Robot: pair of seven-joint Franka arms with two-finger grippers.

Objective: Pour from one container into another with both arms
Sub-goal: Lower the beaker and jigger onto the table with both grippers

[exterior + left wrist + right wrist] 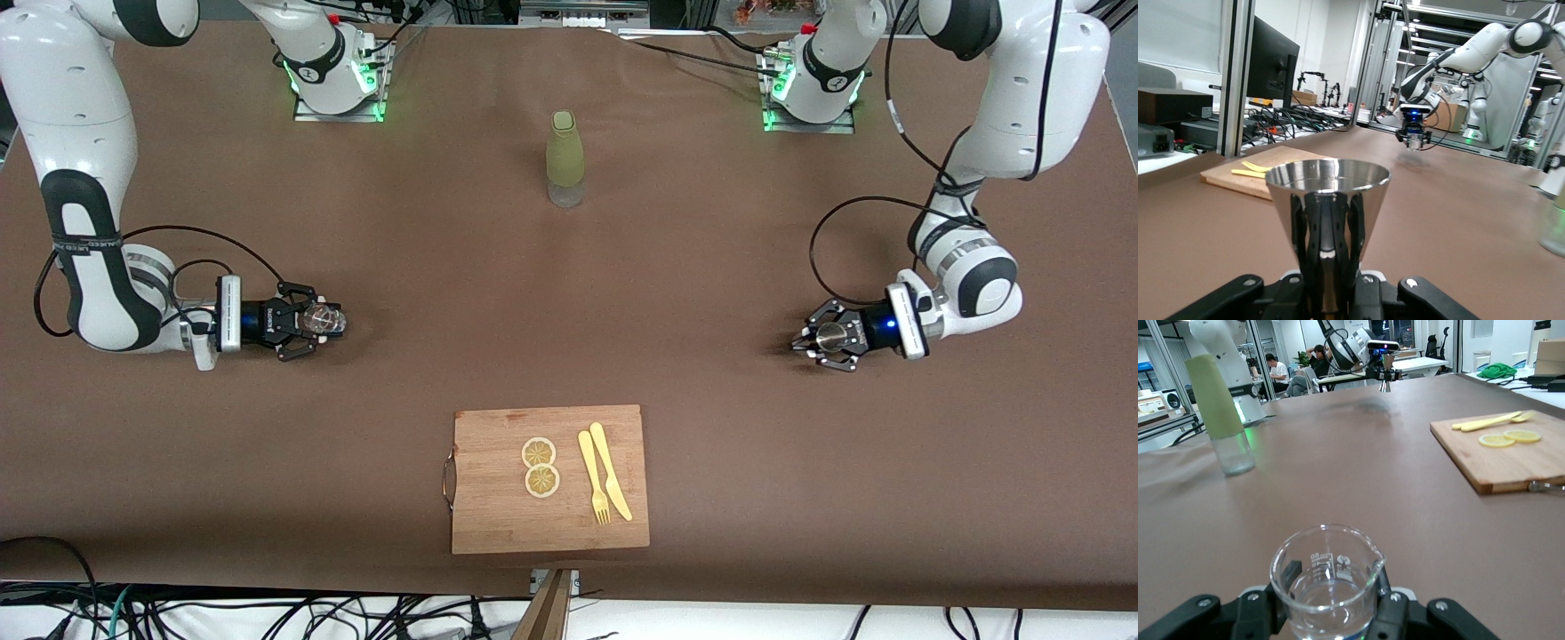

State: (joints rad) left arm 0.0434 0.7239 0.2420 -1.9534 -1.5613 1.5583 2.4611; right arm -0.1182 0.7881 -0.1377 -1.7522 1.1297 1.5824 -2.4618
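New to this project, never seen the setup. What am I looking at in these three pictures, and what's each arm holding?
Two white robot arms are bolted along one edge of a brown table. The wide picture comes from a high camera facing them. The other two come from cameras on each arm's wrist, looking out past the jaws.

The left gripper, low over the left arm's end of the table, is shut on a shiny metal cup. The right gripper, low over the right arm's end, is shut on a small glass beaker that seems to hold clear liquid.

Between the bases stands a bottle with a pale green sleeve. Nearer the front camera lies a wooden cutting board carrying two lemon slices, a yellow knife and a yellow fork.
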